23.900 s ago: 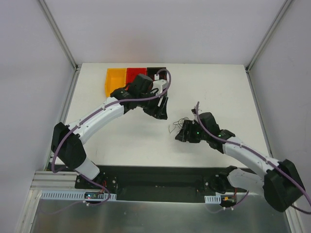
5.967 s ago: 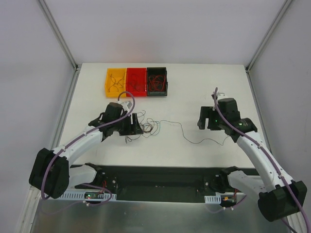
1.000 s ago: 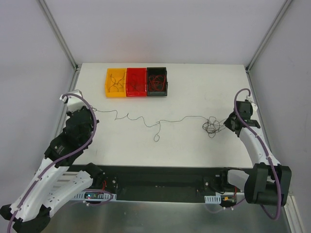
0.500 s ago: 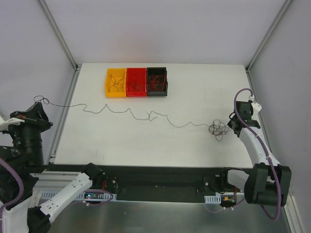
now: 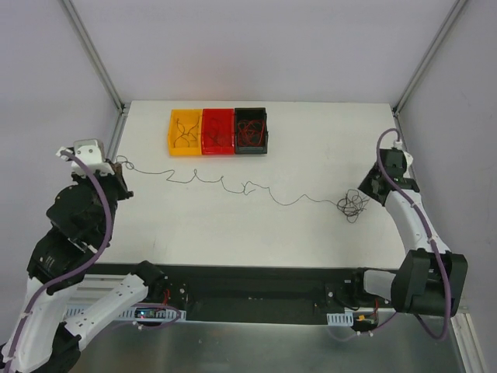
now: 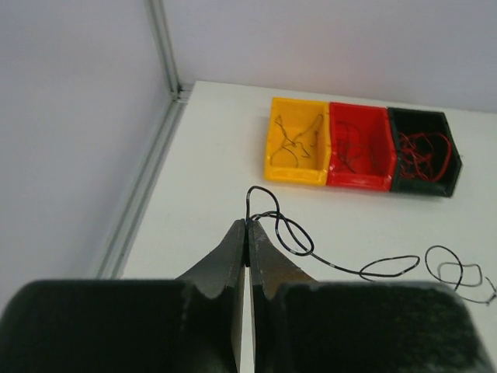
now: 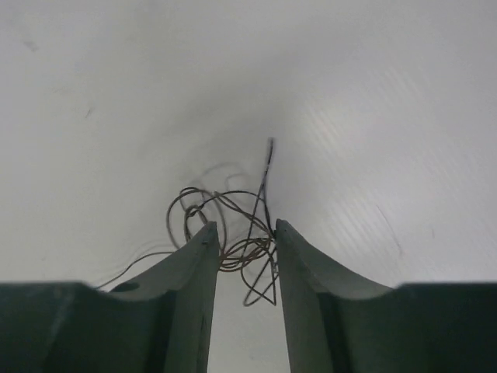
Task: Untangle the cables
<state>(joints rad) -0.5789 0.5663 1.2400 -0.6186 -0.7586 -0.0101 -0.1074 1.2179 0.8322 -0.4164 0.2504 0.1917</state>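
Three bins are sitting side by side at the far edge of the table: a yellow bin, a red bin and a black bin, each holding loose wires. Over the table's left edge, the left gripper is pinching one end of a cable, jaws together. The cable is curling rightward across the table into a tangle, which is lying below the parted jaws of the right gripper.

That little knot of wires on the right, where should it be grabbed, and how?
Pinch the tangle at its dense middle, where loops overlap, coming straight down from above: it lies flat on the table, and single strands look too thin to catch.
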